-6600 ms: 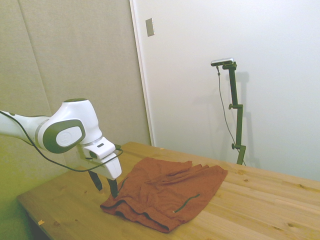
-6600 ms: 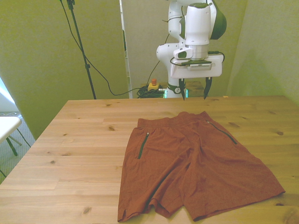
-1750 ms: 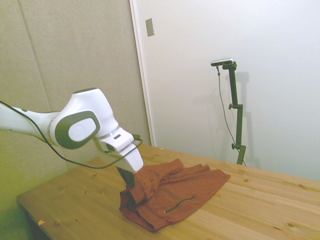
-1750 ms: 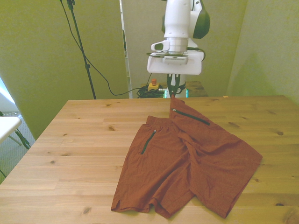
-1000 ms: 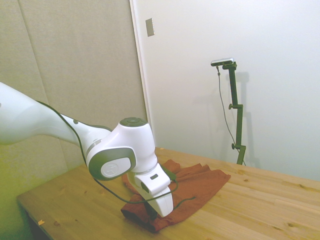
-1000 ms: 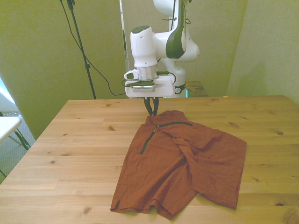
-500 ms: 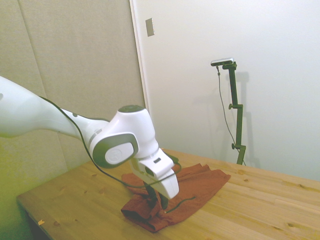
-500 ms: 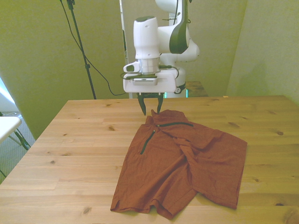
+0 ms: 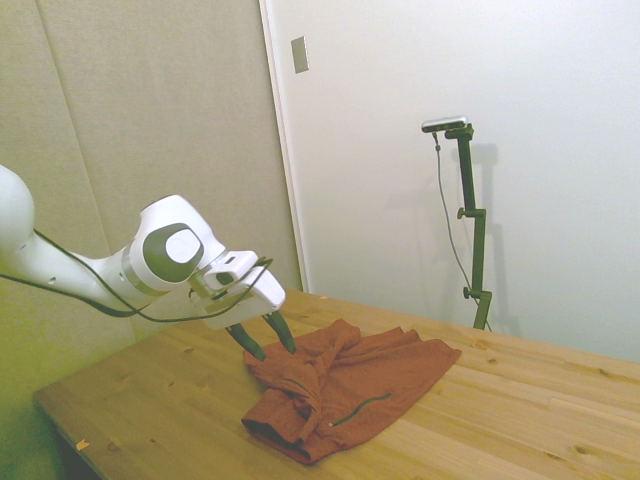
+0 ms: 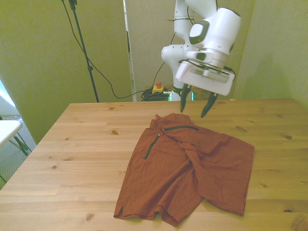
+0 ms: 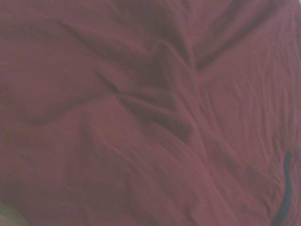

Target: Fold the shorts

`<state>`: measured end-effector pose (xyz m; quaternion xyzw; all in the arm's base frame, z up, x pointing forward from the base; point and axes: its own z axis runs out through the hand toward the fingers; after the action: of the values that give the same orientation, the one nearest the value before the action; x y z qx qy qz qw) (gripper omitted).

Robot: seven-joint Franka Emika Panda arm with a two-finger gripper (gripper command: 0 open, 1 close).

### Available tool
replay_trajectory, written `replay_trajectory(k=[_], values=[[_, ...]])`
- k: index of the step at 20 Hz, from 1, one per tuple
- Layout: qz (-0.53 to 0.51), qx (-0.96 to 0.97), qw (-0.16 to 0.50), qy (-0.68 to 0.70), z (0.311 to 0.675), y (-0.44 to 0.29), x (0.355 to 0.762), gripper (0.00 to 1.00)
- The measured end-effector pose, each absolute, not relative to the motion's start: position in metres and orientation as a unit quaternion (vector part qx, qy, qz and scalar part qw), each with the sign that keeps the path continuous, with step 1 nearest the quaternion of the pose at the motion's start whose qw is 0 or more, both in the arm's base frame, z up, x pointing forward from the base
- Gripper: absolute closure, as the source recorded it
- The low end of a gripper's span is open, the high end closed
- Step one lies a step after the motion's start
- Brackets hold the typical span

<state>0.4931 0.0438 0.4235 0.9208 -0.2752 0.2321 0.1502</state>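
The rust-orange shorts (image 10: 187,166) lie on the wooden table (image 10: 72,144), one waist corner folded over onto the other side, with dark pocket lines showing and wrinkles across the middle. In the side view the shorts (image 9: 345,390) form a rumpled heap. My gripper (image 10: 195,107) hangs open and empty above the waistband end, tilted, its dark fingers spread apart; in the side view the gripper (image 9: 268,337) hovers just off the fabric's edge. The wrist view is filled by creased orange fabric (image 11: 141,117) with a dark trim line (image 11: 284,193) at one edge.
The table's near edge (image 10: 57,216) runs close under the shorts' hems. Bare wood lies on the front view's left and right of the garment. A red-topped button box (image 10: 157,86) and cables sit on a raised stand behind the table.
My gripper has let go of the waist corner, opened wider and swung up and toward the front view's right, tilting. The shorts stay as laid, with the corner folded over.
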Motion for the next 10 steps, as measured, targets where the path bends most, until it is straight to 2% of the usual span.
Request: replay_trajectory(k=[5,10], values=[[0.302,0.909,0.22,-0.183,0.399,0.118,0.514,0.0],[0.297,0.919,0.214,-0.148,0.367,0.179,0.532,0.0]])
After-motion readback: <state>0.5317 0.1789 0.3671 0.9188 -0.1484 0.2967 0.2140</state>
